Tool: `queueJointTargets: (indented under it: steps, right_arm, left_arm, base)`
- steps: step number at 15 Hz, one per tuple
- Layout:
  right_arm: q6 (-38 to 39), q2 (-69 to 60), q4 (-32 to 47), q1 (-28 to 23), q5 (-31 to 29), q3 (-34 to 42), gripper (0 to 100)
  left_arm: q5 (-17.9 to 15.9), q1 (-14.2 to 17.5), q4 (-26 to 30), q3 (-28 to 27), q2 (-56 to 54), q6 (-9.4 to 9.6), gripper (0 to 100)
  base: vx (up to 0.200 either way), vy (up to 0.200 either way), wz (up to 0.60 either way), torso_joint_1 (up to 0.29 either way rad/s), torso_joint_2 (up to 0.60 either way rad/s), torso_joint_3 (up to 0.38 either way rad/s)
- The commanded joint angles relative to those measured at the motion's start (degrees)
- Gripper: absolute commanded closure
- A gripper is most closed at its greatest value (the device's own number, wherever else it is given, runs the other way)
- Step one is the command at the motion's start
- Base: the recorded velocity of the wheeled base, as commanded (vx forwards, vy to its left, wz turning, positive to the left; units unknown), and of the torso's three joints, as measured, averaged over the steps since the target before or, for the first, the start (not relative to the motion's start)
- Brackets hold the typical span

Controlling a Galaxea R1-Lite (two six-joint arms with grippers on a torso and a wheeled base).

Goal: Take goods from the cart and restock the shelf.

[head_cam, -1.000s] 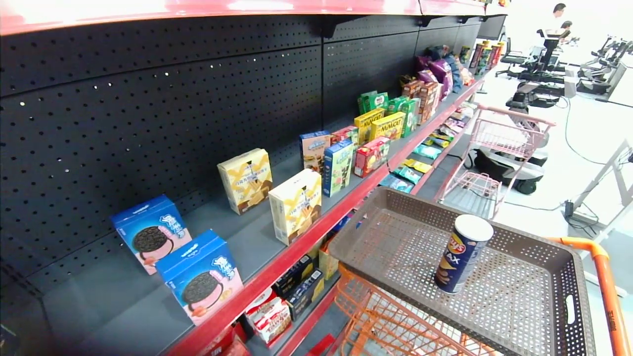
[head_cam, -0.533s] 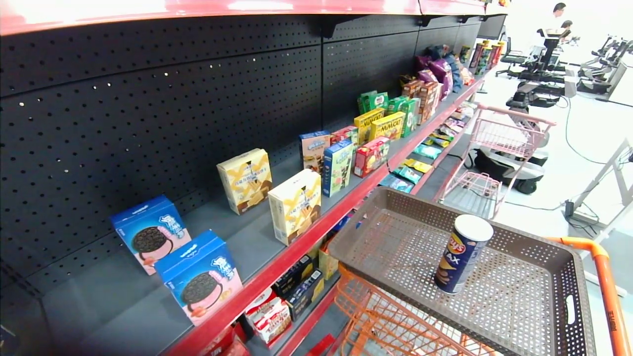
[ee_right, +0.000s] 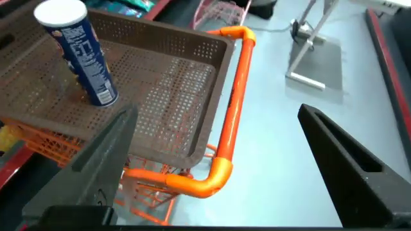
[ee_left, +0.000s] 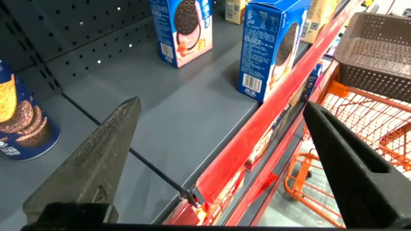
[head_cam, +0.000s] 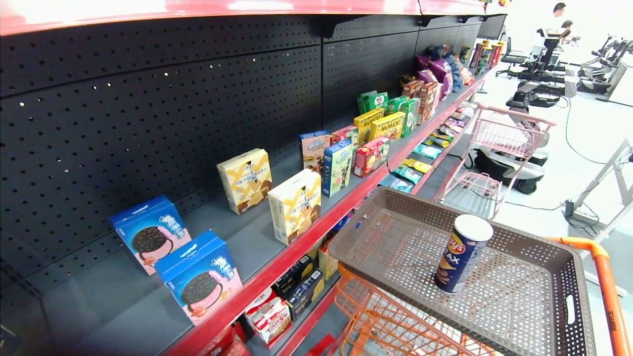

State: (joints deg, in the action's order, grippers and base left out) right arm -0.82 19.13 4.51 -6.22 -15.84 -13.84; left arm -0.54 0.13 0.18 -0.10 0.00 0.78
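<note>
Head view: the chip can point(head_cam: 462, 259) stands upright nr the middle of the brown tray point(head_cam: 539, 326) atop the orange cart point(head_cam: 610, 296). Upright prob. suits a sideways pinch on its round wall. It's the one item in the tray, so I'd judge it the next pick. The shelf point(head_cam: 123, 306) runs along the tray's side opposite the orange handle point(head_cam: 606, 277). Blue cookie boxes point(head_cam: 200, 277) and yellow boxes point(head_cam: 295, 205) stand face-out there in front/back pairs, w/ bare deck btwn groups, likely room for stock. Left wrist view: the left gripper point(ee_left: 221, 109) is spread wide w/ nothing in it, over bare deck on the shelf side of the tray. The tray's corner shows past the red shelf lip point(ee_left: 257, 138). A round blue tub point(ee_left: 22, 109) sits farther from the tray than the boxes, so round goods prob. belong at that end. Right wrist view: the right gripper point(ee_right: 218, 114) is also spread and empty, above the tray's handle end. The can stands in the tray beyond it, well apart from the fingers. Being on the tray's side, this arm is prob. the one to fetch it.
</note>
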Motion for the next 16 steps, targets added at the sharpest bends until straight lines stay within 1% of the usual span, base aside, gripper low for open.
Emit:
queueJointTargets:
  steps: [1,3,5,7,8,10,12,13,14,15,16]
  right_arm:
    - [1.5,15.8,-1.7,-9.5,4.0,-6.4,0]
    - [1.8,20.6,-2.5,-9.9,4.1,-9.6,0]
    - [1.3,22.4,-2.5,-9.3,4.1,-10.8,0]
    - [2.0,22.7,-2.7,-6.4,4.1,-10.9,0]
    - [2.0,22.9,-2.6,-3.4,4.0,-10.3,0]
    - [1.9,25.0,-2.8,-1.1,3.7,-10.0,0]
    - [1.3,31.6,-4.7,-1.3,3.5,-11.3,0]
    - [1.2,36.9,-6.8,-2.6,3.4,-13.9,0]
    - [1.1,39.3,-7.2,-2.9,2.6,-15.7,0]
    - [1.2,43.7,-7.5,-2.3,-1.7,-18.2,0]
    - [1.2,46.2,-7.9,-1.5,-5.0,-18.6,0]
  left_arm:
    - [0.0,0.0,0.0,0.0,0.0,0.01,0]
    - [0.0,0.0,0.0,0.0,0.0,0.01,0]
    - [0.0,0.0,0.0,0.0,0.0,0.01,0]
    - [0.0,0.0,0.0,0.0,0.0,0.01,0]
    - [0.0,0.0,0.0,0.0,0.0,0.01,0]
    - [0.0,0.0,0.0,0.0,0.0,0.01,0]
    - [0.0,0.0,0.0,0.0,0.0,0.01,0]
    - [0.0,0.0,0.0,0.0,0.0,0.01,0]
    - [0.0,0.0,0.0,0.0,0.0,0.01,0]
    - [0.0,0.0,0.0,0.0,0.0,0.01,0]
    - [0.0,0.0,0.0,0.0,0.0,0.01,0]
  base:
    - [0.0,0.0,0.0,0.0,0.0,0.0]
    - [0.0,0.0,0.0,0.0,0.0,0.0]
    - [0.0,0.0,0.0,0.0,0.0,0.0]
    - [0.0,0.0,0.0,0.0,0.0,0.0]
    - [0.0,0.0,0.0,0.0,0.0,0.0]
    - [0.0,0.0,0.0,0.0,0.0,0.0]
    - [0.0,0.0,0.0,0.0,0.0,0.0]
    - [0.0,0.0,0.0,0.0,0.0,0.0]
    - [0.0,0.0,0.0,0.0,0.0,0.0]
    - [0.0,0.0,0.0,0.0,0.0,0.0]
    - [0.0,0.0,0.0,0.0,0.0,0.0]
